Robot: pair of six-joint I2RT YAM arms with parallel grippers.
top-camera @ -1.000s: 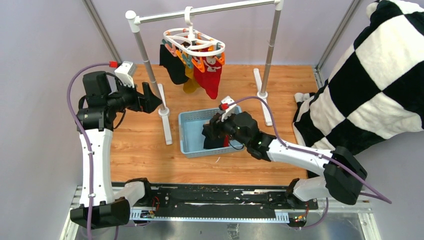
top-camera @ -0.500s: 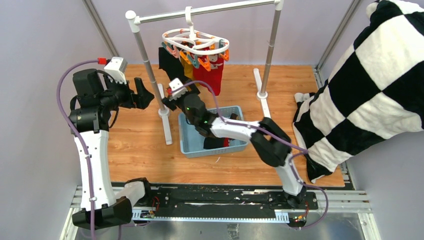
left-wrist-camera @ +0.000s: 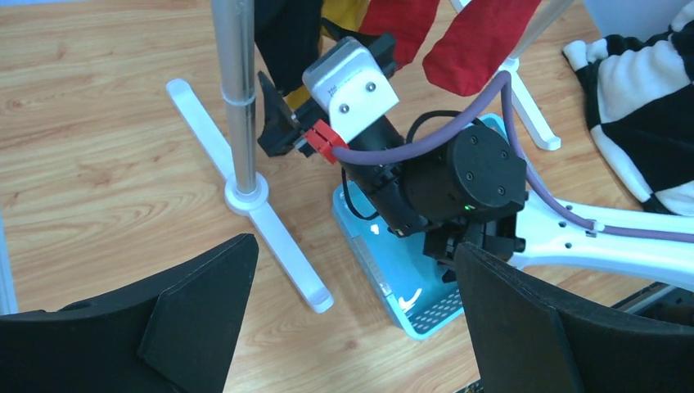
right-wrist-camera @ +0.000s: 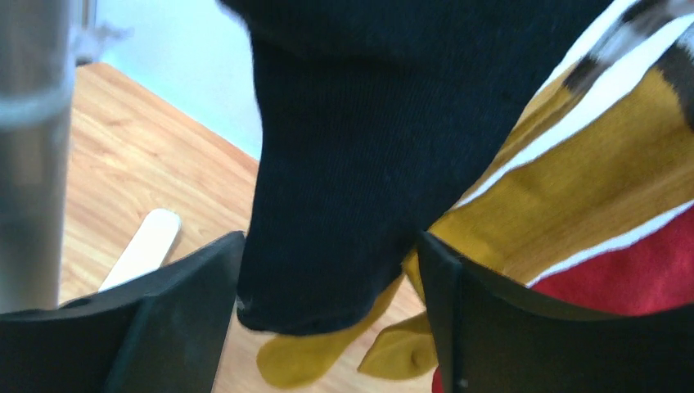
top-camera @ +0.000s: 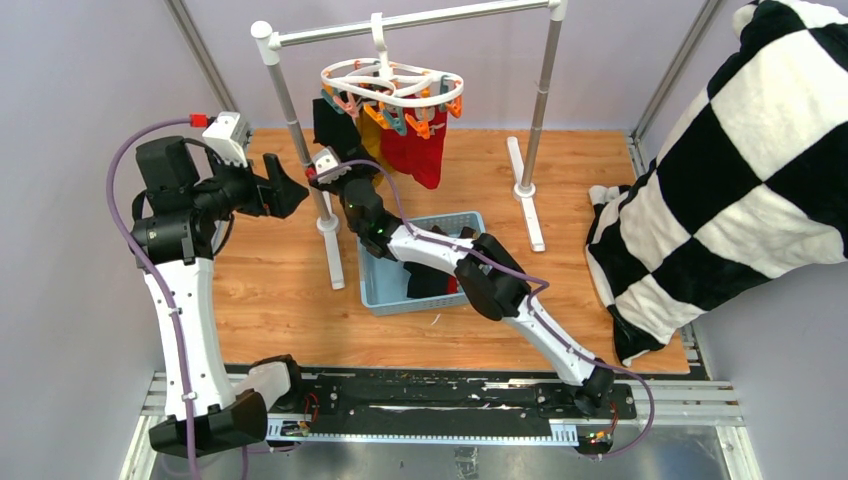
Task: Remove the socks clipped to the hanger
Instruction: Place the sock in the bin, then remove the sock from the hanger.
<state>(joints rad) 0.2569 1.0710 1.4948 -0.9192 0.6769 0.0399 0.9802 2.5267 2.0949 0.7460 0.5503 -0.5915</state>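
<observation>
The white ring hanger (top-camera: 390,78) hangs by its hook from the grey rail. A dark sock (top-camera: 332,124), mustard socks (top-camera: 371,140) and red socks (top-camera: 422,150) are clipped under it. My right gripper (top-camera: 343,166) reaches up to the dark sock. In the right wrist view its fingers stand open on either side of the dark sock's toe (right-wrist-camera: 335,196), with the gripper's midpoint (right-wrist-camera: 331,246) on the fabric. Mustard toes (right-wrist-camera: 319,352) and a red sock (right-wrist-camera: 638,270) hang behind. My left gripper (top-camera: 292,190) is open and empty left of the rail post; its wrist view (left-wrist-camera: 352,254) looks down on the floor.
A blue basket (top-camera: 372,268) below the hanger holds a dark sock and something red. The rail stand's left post (top-camera: 300,130) and its white foot (left-wrist-camera: 270,221) stand between my two grippers. A checkered blanket (top-camera: 740,150) fills the right side.
My right arm has left the basket and swung up and left to the dark sock on the hanger. The hanger has swung a little left. My left arm has drifted slightly left.
</observation>
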